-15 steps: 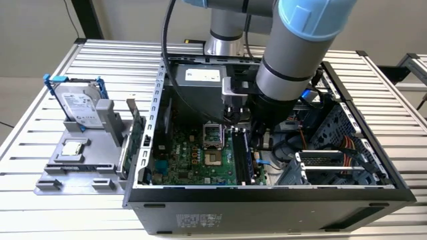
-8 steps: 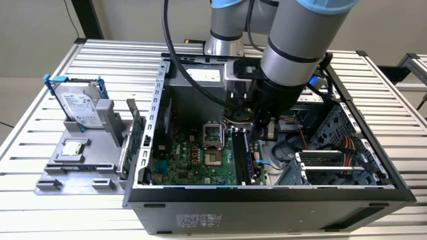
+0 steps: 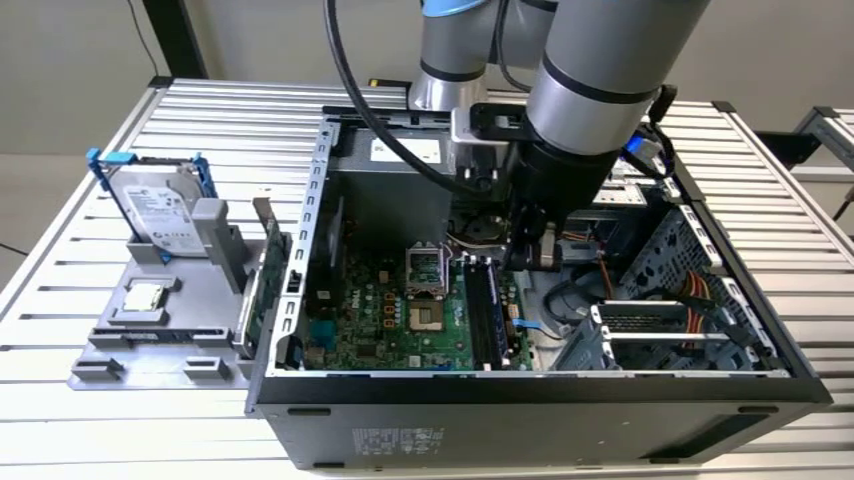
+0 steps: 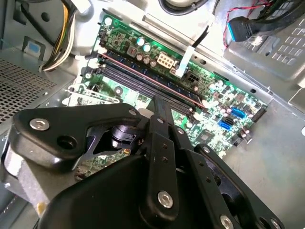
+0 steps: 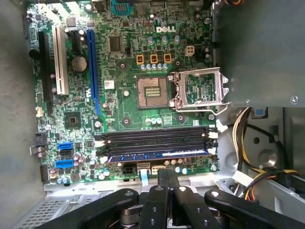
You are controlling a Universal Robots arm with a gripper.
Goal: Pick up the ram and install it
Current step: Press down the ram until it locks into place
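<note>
Ram [image 5: 157,157] is seen seated in a motherboard slot [image 5: 155,138] — the outermost of the row — inside the computer case [image 3: 534,400]. Gripper [image 5: 167,179] is held above it, fingers pressed together, holding nothing.

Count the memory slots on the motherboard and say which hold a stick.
4, side by side below the CPU socket in the first wrist view. The blue ram sits in the slot nearest the gripper; the other three look empty.

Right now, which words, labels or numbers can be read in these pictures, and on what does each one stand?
No text to quote.
White brand mark on the motherboard: left unquoted.
Label on the hard drive: too small to read.
Sticker on the case: too small to read.
</note>
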